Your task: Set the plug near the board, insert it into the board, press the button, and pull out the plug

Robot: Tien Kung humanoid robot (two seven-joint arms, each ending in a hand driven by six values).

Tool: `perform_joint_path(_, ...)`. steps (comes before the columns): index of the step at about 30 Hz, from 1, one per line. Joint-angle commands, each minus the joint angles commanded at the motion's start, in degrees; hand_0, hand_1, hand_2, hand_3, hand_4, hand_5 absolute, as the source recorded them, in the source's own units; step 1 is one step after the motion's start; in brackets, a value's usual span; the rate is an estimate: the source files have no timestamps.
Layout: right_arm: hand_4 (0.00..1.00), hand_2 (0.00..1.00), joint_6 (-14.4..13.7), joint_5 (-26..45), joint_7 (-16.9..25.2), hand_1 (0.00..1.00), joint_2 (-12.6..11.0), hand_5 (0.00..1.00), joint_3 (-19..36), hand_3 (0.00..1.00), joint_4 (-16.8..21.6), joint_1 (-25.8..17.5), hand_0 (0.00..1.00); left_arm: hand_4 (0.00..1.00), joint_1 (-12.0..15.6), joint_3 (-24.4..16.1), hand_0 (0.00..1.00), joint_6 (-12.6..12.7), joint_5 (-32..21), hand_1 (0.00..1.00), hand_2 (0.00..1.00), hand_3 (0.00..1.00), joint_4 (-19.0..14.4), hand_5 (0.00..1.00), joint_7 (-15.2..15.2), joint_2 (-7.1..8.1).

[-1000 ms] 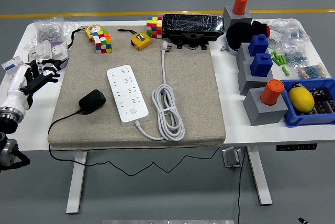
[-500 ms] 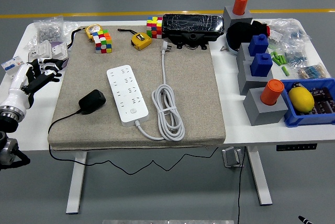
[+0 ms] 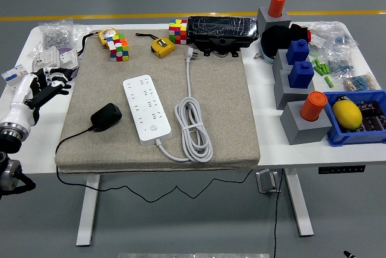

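A black plug adapter [image 3: 106, 116] lies on the beige mat [image 3: 223, 107], its thin black cord trailing off the mat's front left. To its right is the white power strip [image 3: 146, 108], whose grey-white cable [image 3: 193, 128] is coiled beside it and ends in a grey plug [image 3: 189, 54] at the back. My left hand [image 3: 47, 84] hovers over the table's left edge, well left of the adapter, fingers relaxed and holding nothing. The right arm is out of view.
Two colour cubes [image 3: 118, 47] [image 3: 177, 30], a yellow tape measure [image 3: 162, 46] and a black case [image 3: 222, 32] line the mat's back. Grey blocks with orange and blue pieces [image 3: 301, 107] and a blue bin [image 3: 356, 119] stand on the right. Small boxes and bags [image 3: 54, 59] sit at far left.
My left hand has stayed still at the table's left edge. Nothing has moved.
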Motion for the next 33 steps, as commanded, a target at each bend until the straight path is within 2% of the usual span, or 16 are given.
perform_joint_path(33, 0.998, 0.663, -0.03, 0.12, 0.02, 0.658, -0.04, 0.563, -0.04, 0.577, 0.02, -0.27, 0.655, 0.802, -0.61, 0.55, 0.487, -0.01, 0.00, 0.515, 0.559, 0.585, 0.06, 0.451, 0.18, -0.36)
